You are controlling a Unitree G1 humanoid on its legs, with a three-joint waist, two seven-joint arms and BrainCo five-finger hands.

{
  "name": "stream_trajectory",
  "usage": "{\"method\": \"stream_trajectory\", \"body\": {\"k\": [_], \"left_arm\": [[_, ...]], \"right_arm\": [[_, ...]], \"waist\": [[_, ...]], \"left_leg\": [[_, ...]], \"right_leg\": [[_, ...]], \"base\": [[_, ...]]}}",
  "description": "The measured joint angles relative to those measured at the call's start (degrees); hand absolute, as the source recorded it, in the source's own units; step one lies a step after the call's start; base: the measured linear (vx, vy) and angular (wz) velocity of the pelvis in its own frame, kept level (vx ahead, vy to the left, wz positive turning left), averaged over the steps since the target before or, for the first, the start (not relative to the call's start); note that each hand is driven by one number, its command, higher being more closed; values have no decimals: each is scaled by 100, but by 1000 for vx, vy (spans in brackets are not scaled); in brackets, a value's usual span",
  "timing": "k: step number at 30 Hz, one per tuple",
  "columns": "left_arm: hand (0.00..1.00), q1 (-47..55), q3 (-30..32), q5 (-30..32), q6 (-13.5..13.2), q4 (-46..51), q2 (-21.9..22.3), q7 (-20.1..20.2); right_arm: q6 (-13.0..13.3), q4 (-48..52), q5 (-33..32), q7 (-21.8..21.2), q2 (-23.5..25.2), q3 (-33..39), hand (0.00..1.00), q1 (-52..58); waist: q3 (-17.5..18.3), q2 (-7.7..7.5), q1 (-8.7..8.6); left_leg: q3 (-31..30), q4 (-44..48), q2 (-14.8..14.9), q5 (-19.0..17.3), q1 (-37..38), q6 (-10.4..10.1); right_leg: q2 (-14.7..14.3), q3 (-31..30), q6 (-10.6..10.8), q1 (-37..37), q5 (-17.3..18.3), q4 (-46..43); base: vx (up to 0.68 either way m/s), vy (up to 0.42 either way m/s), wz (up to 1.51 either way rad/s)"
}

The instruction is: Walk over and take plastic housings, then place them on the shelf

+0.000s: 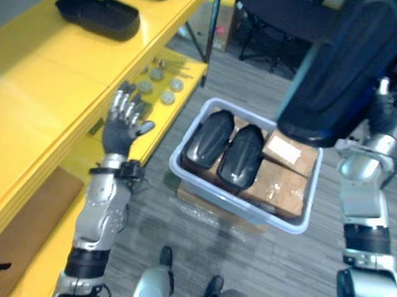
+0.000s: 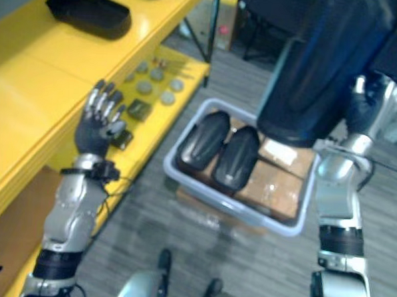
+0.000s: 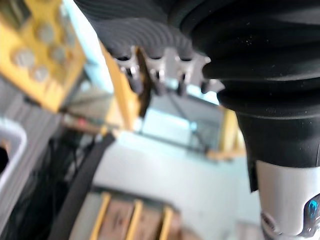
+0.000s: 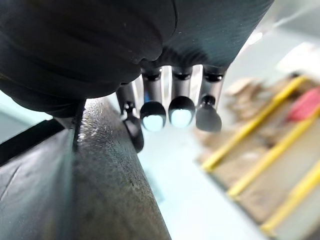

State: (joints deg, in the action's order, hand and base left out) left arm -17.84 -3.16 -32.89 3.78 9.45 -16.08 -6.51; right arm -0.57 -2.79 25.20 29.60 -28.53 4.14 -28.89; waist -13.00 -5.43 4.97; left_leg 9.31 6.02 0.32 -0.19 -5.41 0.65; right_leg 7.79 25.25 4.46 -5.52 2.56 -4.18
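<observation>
My right hand (image 2: 370,104) is raised at the right and shut on a large black plastic housing (image 1: 349,70), which it holds up above the bin; in the right wrist view its fingers (image 4: 181,107) curl over the housing's edge (image 4: 75,190). Two more black housings (image 1: 209,139) (image 1: 239,157) lie side by side in a pale blue bin (image 1: 248,211) on the floor. Another black housing (image 1: 99,15) rests on the top of the yellow shelf (image 1: 49,81). My left hand (image 1: 123,128) is lifted beside the shelf's edge, fingers straight and spread, holding nothing.
Brown cardboard boxes (image 1: 280,186) fill the bin's right half under and beside the housings. Small round parts (image 1: 158,86) and flat black pieces (image 2: 137,109) lie on the lower yellow shelf. A dark chair frame (image 1: 257,38) stands beyond the bin.
</observation>
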Motion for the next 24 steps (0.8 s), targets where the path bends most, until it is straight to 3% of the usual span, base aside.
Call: {"method": "stream_trajectory", "body": {"k": [4, 7, 13, 17, 24], "left_arm": [[0, -91, -364, -57, 230, -435, 185, 49], [0, -109, -471, -56, 260, -729, 264, 53], [0, -141, -567, -454, 279, -886, 315, 287], [0, -139, -722, -920, 314, -917, 401, 500], [0, -142, -792, -1594, 196, -969, 426, 780]], "right_arm": [[408, 6, 288, -94, 181, -472, 100, -160], [568, 5, 440, -154, 264, -650, 100, -193], [676, -4, 545, -490, 329, -1020, 100, -288], [703, -188, 845, -670, 368, -1403, 100, -289], [710, -658, 999, -836, 424, -1672, 100, -288]], "waist": [[169, -4, -31], [181, -1, -38], [268, 33, -65], [396, 191, -101], [492, 337, -122]], "left_leg": [[41, -312, -1, 140, 255, -17], [51, -484, -8, 208, 433, -32], [36, -768, -97, 423, 535, 8], [-52, -1066, -192, 534, 582, 54], [-60, -1107, -223, 586, 545, 41]], "right_leg": [[-14, -20, -5, -78, -18, -6], [-20, -25, -5, -171, -21, -6], [25, -23, -6, -169, -21, 37], [60, -5, -1, -154, -17, 136], [93, 11, -12, -112, 13, 184]], "base": [[31, -21, -6], [0, 0, 0], [-56, 23, 1], [-99, 59, 6], [-89, 58, 1]]}}
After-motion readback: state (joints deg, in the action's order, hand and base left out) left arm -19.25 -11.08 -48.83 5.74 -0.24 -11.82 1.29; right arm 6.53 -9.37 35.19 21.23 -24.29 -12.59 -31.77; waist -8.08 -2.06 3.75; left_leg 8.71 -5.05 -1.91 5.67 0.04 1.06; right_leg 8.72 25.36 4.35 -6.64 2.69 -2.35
